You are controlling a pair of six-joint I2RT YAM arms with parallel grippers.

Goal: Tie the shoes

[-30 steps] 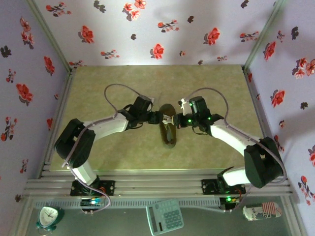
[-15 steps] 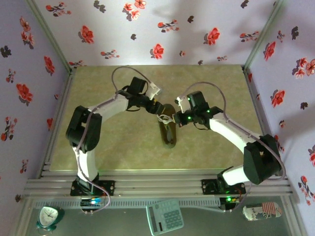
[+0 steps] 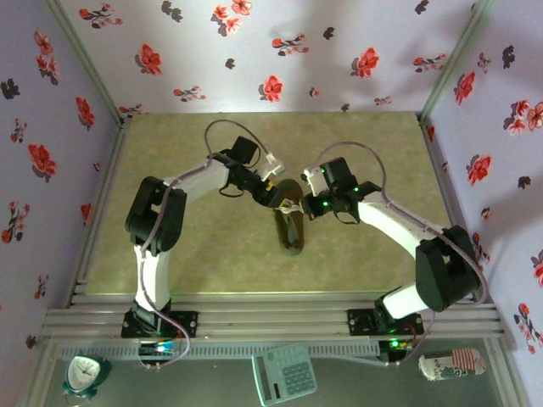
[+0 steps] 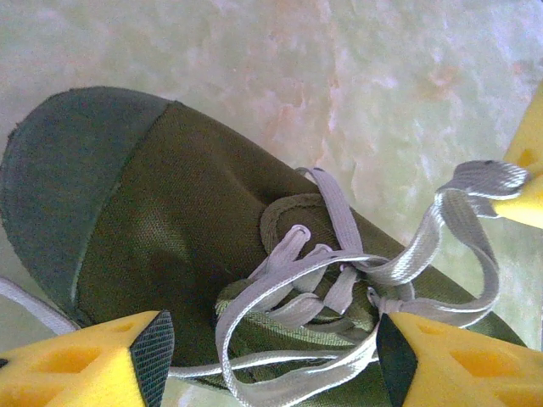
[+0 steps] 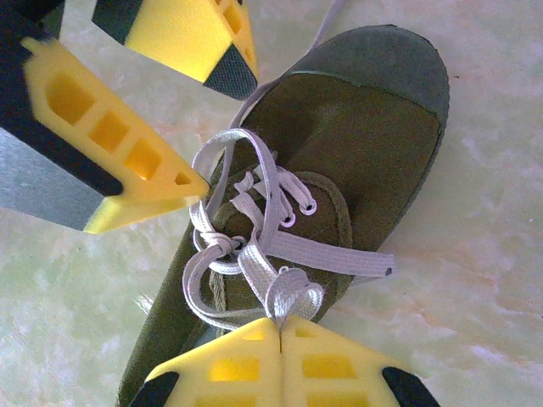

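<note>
The right pincer (image 5: 280, 326) is clenched on a white lace loop (image 5: 293, 297); the left pincer (image 4: 273, 352) is released, straddling the laces (image 4: 297, 280). The olive sneaker (image 4: 161, 220) lies on the desk (image 4: 382, 76) between them. A first knot (image 5: 219, 244) seems made; the bow looks loose, not yet tightened

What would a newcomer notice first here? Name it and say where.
An olive-green sneaker lies in the middle of the table, its white laces loosely tangled over the tongue. The right gripper has its jaws shut on a lace loop, while the left gripper hangs over the laces with jaws open. Red-flowered walls box it in.
</note>
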